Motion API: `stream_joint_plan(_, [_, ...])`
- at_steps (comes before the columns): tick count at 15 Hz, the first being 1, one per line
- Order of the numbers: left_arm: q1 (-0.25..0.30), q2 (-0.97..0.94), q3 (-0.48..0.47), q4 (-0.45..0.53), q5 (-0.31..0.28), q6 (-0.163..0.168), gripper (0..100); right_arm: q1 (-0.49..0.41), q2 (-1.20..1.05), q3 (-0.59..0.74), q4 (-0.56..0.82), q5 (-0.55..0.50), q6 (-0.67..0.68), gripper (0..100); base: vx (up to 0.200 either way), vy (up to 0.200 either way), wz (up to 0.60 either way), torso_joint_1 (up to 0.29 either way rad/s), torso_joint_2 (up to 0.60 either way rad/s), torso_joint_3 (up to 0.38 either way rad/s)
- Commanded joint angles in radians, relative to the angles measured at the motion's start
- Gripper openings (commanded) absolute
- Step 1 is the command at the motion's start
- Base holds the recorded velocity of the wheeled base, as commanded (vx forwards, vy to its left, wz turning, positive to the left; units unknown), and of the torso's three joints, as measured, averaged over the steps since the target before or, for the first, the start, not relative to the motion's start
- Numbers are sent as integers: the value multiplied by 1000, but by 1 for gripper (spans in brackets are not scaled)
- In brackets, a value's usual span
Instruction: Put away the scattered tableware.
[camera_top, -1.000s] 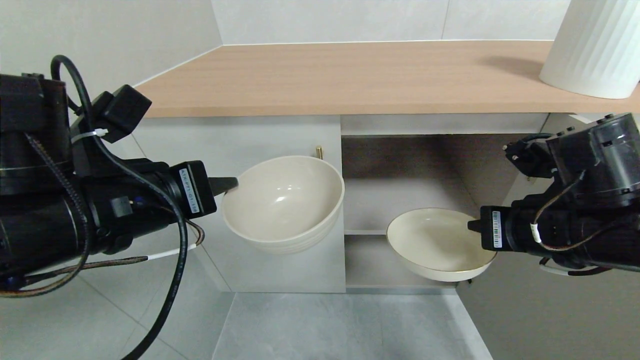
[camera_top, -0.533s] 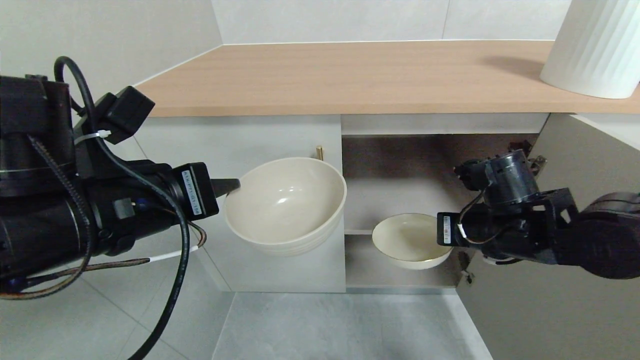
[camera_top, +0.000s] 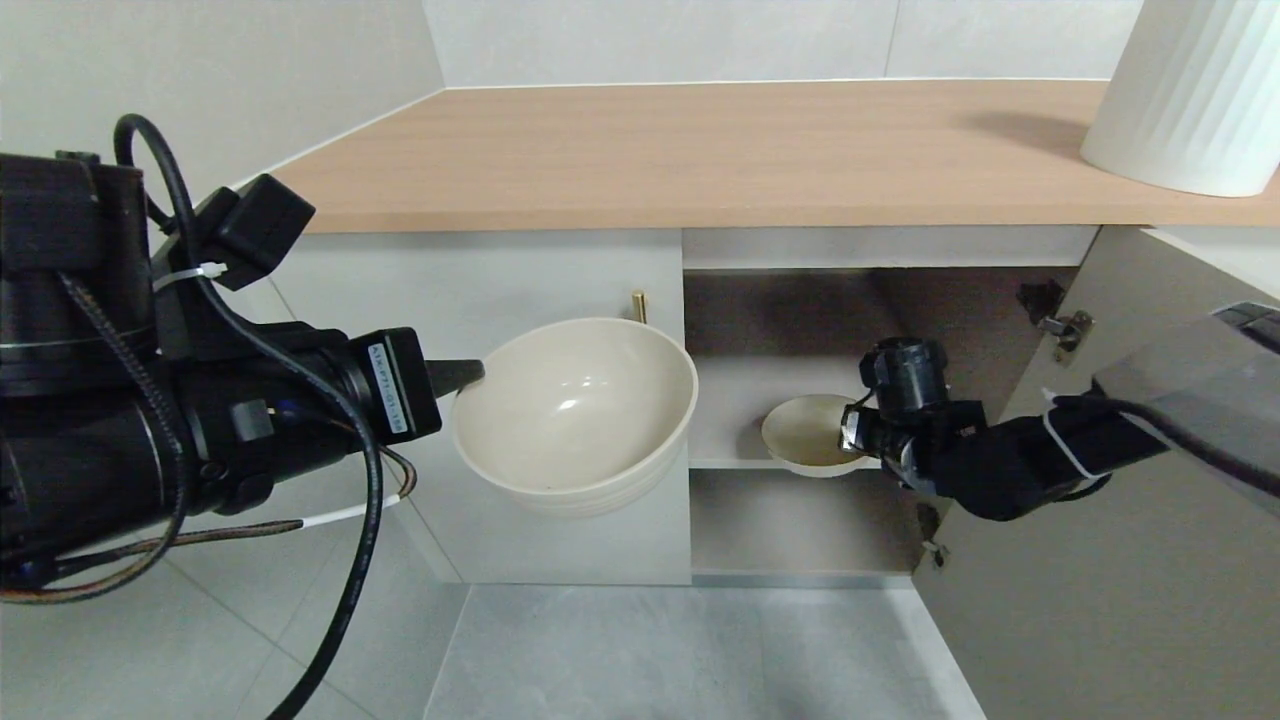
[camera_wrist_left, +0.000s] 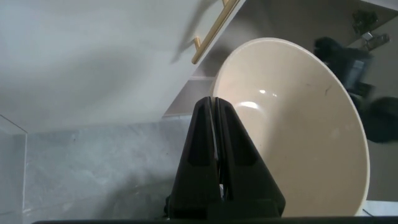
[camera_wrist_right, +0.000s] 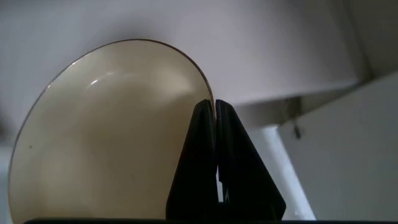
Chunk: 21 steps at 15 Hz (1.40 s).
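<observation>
A kitchen: wooden countertop (camera_top: 720, 150), tiled wall (camera_top: 700, 40), open cabinet (camera_top: 800, 400).

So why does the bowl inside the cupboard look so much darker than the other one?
Head view: the shallow bowl is under the countertop, in the shade of the open cabinet; the large bowl hangs outside in room light, with a glint. Right wrist view: the right tool is a black silhouette against it.

Glossy, smooth cream ceramic bowl (camera_top: 572, 415) in my left gripper (camera_wrist_left: 216, 102), glossy shallow dish (camera_top: 808, 432) in my right gripper (camera_wrist_right: 214, 106); matt wood-grain countertop (camera_top: 700, 150), brass-coloured cabinet handle (camera_top: 638, 304).
</observation>
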Motion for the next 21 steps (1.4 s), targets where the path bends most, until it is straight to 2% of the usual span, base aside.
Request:
stream_joint_plan(1, [0,1,0,0,0,0,0,-24,120,-83,-5,-21,5,0,0,0,0,0,0,0])
stream_joint_plan(10, [-18,14,6,0,0,0,0,-58,282,-292,-3,-128,3,0,0,0,0,0,0,0])
stream_joint_plan(18, [-17,35,6,-2,0,0,0,-90,331,-398,3,-145,14,0,0,0,0,0,0,0])
stream_joint_plan(19, [-18,33,6,-2,0,0,0,-90,332,-401,3,-143,14,100,0,0,0,0,0,0])
stream_joint_plan(21, [-18,40,8,-2,0,0,0,-90,332,-408,0,-143,16,100,0,0,0,0,0,0])
